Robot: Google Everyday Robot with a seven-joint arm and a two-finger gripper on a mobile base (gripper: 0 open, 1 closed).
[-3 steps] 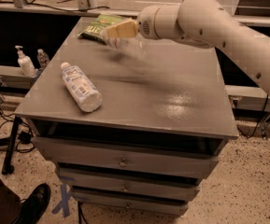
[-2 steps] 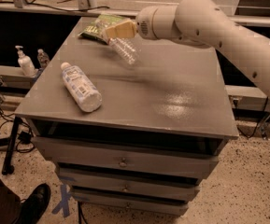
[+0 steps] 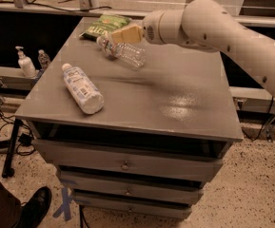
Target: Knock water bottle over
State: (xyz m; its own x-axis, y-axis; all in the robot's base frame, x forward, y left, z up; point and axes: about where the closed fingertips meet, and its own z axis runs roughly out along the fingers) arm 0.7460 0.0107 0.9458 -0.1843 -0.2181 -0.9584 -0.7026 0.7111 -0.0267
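Camera view: slim clear ribbed plastic water bottle [image 3: 127,53] on its side on grey desk [image 3: 175,103].
gripper [image 3: 115,36]: just above bottle's cap end; contact unclear.
grip state: can't tell.

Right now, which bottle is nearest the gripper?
The slim clear water bottle, tipped just under the gripper. The fat white bottle lies farther off, nearer the camera; the pump bottle stands beside the cabinet.

Two tabletop bottles [image 3: 125,53] [image 3: 82,88]; one bag [image 3: 103,25]; gripper [image 3: 123,34] above

White bottle [image 3: 82,88] lying on grey cabinet [image 3: 184,103], left side; green chip bag [image 3: 106,25] at back; pump dispenser [image 3: 25,63] beyond, left.
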